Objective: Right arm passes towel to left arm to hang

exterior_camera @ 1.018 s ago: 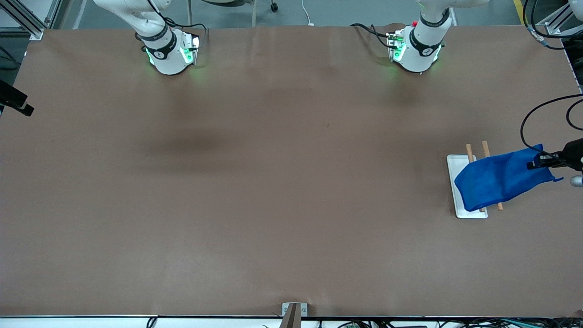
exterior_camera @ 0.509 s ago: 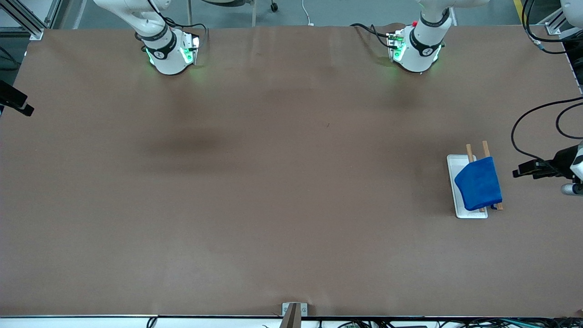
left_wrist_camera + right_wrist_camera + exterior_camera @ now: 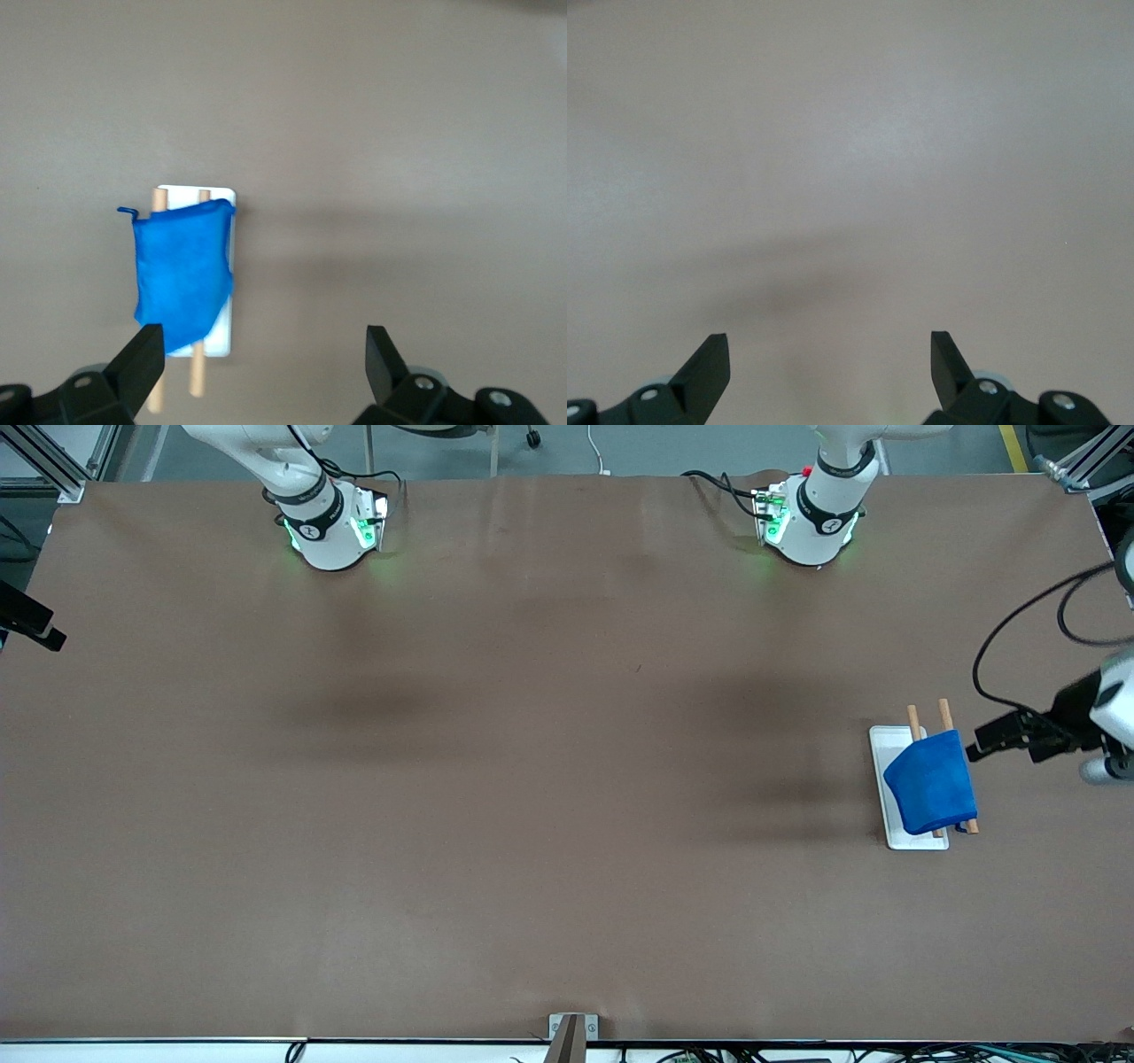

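The royal-blue towel [image 3: 930, 784] hangs folded over two wooden rods [image 3: 944, 713] of a small rack with a white base [image 3: 881, 744], toward the left arm's end of the table. It also shows in the left wrist view [image 3: 182, 270], with its loop at one corner. My left gripper [image 3: 979, 746] is open and empty, up in the air beside the rack and apart from the towel; its own view [image 3: 261, 341] looks down on the rack. My right gripper [image 3: 830, 350] is open and empty over bare table.
The two arm bases [image 3: 328, 531] [image 3: 811, 518] stand along the table's edge farthest from the front camera. A black cable [image 3: 1010, 633] loops above the left gripper. My black right gripper juts in at the right arm's end.
The left gripper let go of the towel's stretched end, which dropped so the towel hangs folded over the rods. The gripper rose and moved toward the rack. The right arm has not moved.
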